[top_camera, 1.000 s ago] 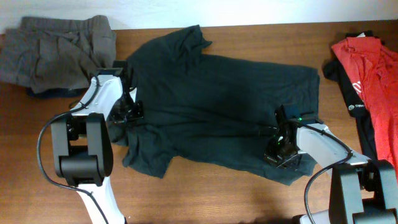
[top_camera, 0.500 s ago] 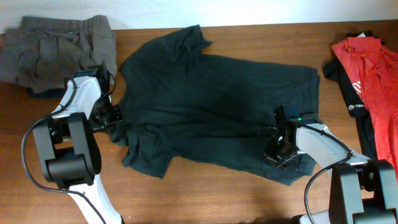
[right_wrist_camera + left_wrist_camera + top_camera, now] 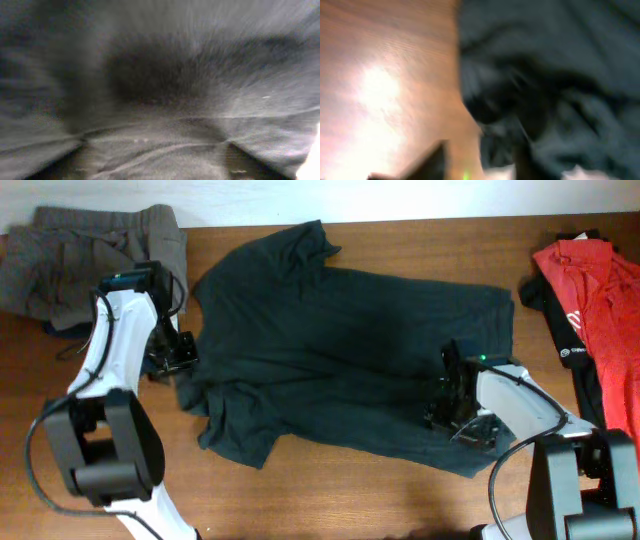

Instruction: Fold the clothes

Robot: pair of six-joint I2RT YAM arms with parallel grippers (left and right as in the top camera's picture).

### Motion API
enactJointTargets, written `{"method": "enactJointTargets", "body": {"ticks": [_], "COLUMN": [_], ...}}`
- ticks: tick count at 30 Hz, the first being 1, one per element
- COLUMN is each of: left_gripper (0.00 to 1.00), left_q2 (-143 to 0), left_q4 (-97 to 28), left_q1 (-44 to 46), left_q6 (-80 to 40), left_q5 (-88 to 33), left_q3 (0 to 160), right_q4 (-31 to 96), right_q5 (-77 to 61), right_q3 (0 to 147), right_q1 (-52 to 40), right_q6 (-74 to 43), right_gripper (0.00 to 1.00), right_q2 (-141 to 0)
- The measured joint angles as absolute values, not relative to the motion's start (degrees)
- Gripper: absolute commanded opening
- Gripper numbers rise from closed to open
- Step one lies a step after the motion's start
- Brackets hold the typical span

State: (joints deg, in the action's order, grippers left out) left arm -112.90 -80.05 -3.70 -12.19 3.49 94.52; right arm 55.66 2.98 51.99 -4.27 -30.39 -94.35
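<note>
A black T-shirt (image 3: 350, 350) lies spread mid-table (image 3: 330, 500), a lengthwise fold seemingly under way. The left gripper (image 3: 172, 358) sits at its sleeve edge and the right gripper (image 3: 450, 405) on its hem; both are opening, letting go. A fresh grasp looks next. A grey garment (image 3: 90, 255) and a red T-shirt (image 3: 600, 290) flank it, obstructing nothing.

A brown wooden table (image 3: 330, 500) fills the overhead view, its grain running left to right. A white wall (image 3: 400, 198) borders its far edge. In the left wrist view the table's (image 3: 380, 75) wood shows a bright glare patch.
</note>
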Motion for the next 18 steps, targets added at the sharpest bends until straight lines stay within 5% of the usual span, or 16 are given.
{"method": "enactJointTargets", "body": {"ticks": [8,18], "left_gripper": [0.85,0.71], "left_q2": [-110.7,-110.7], "left_q4": [-87.7,-79.4], "left_q1": [-1.9,-1.9], "left_q6": [-11.5,-5.9], "left_q5": [-1.8,-6.6], "left_q3": [93.3,80.4], "right_q4": [56.8,57.4], "right_q5": [3.7,3.7], "right_q3": [56.3,56.4], "right_q1": [-4.3,-4.3], "right_q6": [-28.3,-27.6], "right_gripper": [0.99,0.99], "right_q2": [-94.3,-94.3]}}
